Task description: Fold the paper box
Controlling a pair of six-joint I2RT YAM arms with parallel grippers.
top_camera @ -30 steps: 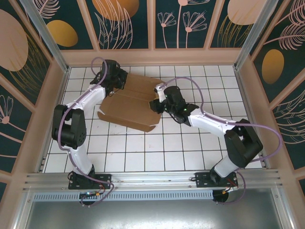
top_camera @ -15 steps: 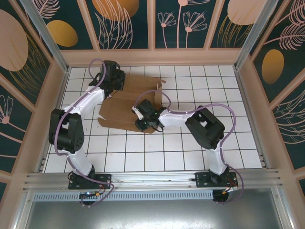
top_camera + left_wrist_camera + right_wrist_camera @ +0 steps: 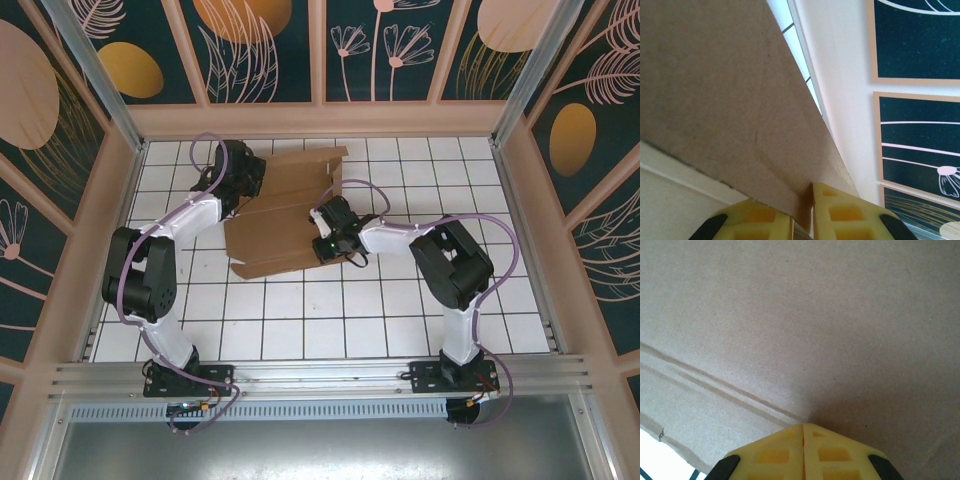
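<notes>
On the far half of the white gridded table (image 3: pixel 400 300), left of centre: the paper box (image 3: pixel 280 225), a plain brown corrugated sheet, opened out, creased into panels, not yet closed into a box. Far flap almost at the table's far edge. Near edge notched with tabs, about mid-table, well clear of the table's near edge.

At the sheet's far-left side: the left gripper (image 3: pixel 243 180), arm reaching in along the table's left edge. Seen from the left wrist, yellow fingers (image 3: pixel 840 215) drawn in to a thin slot, the cardboard's edge running down into that slot and pinched there. Above them, a broad brown panel slanting up and away, with a strip of white table grid and a dark floral wall panel (image 3: pixel 920 40) beyond it.

At the sheet's right side, toward the table's middle: the right gripper (image 3: pixel 330 232), arm stretched across from the right. Seen from the right wrist, yellow fingertips (image 3: pixel 785 442) pressed together with no gap and nothing between them, tips at the flat cardboard face, apparently touching it, just beside a double crease (image 3: pixel 715 385) running diagonally across the panel.

Grippers on opposite sides of the sheet, well apart.
</notes>
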